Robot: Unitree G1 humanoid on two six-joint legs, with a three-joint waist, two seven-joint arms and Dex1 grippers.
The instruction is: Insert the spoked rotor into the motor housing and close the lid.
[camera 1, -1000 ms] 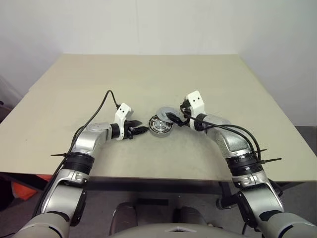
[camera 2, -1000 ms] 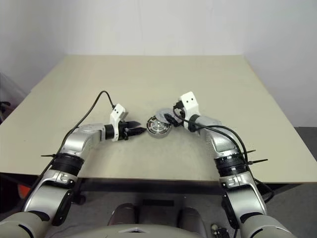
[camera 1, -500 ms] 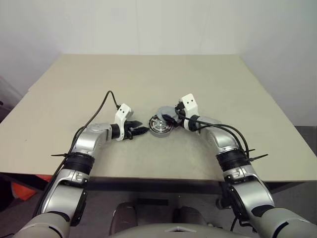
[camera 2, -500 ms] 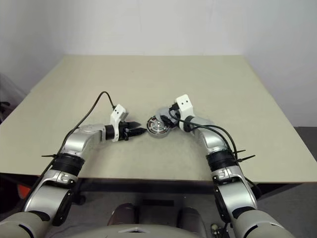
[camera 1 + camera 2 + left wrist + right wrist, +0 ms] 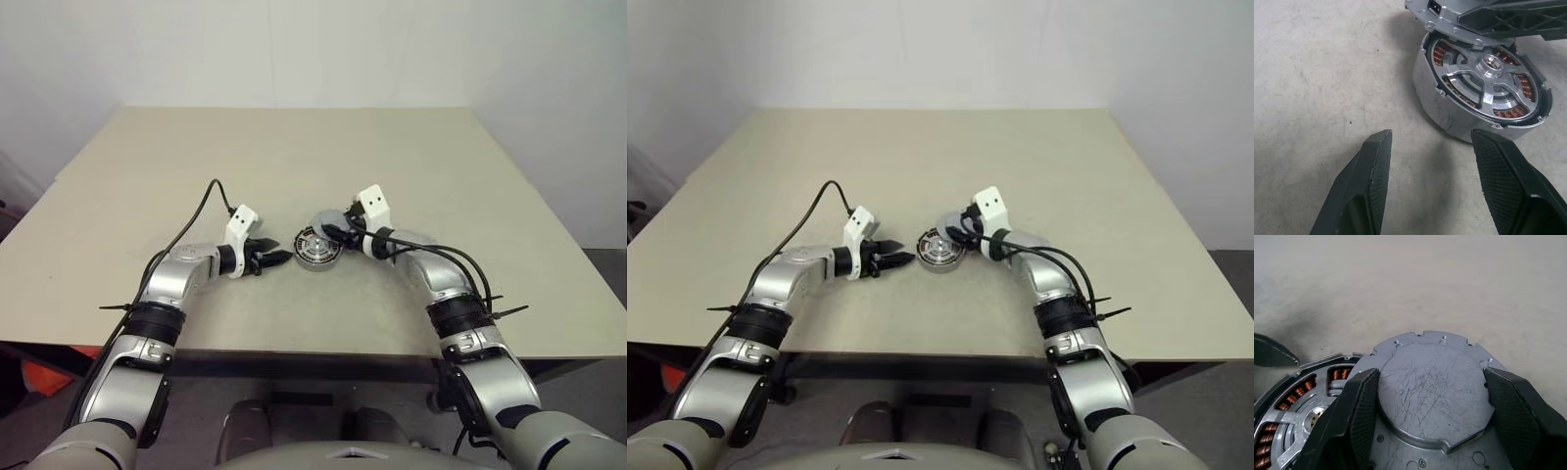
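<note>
The motor housing [image 5: 1442, 110] stands on the table, a silver-walled ring with copper windings. The spoked rotor [image 5: 1488, 73] sits inside it, its shiny spoked face up. The lid [image 5: 1432, 391], a dull grey notched disc, lies tilted over the housing's far rim. My right gripper [image 5: 1431, 374] is shut on the lid, its fingers [image 5: 1364, 401] pressed against both sides of the lid's raised round centre. My left gripper [image 5: 1431, 134] is open just short of the housing's near side, with nothing between its fingers. From the head, the housing [image 5: 316, 247] sits between both grippers.
The beige table [image 5: 294, 147] stretches wide behind and to both sides of the motor parts. Its front edge runs just under my forearms. A black cable [image 5: 201, 211] loops up from my left wrist.
My right gripper has come down and to the left onto the lid and narrowed its fingers around it. The left arm, the housing and the rotor have stayed still.
</note>
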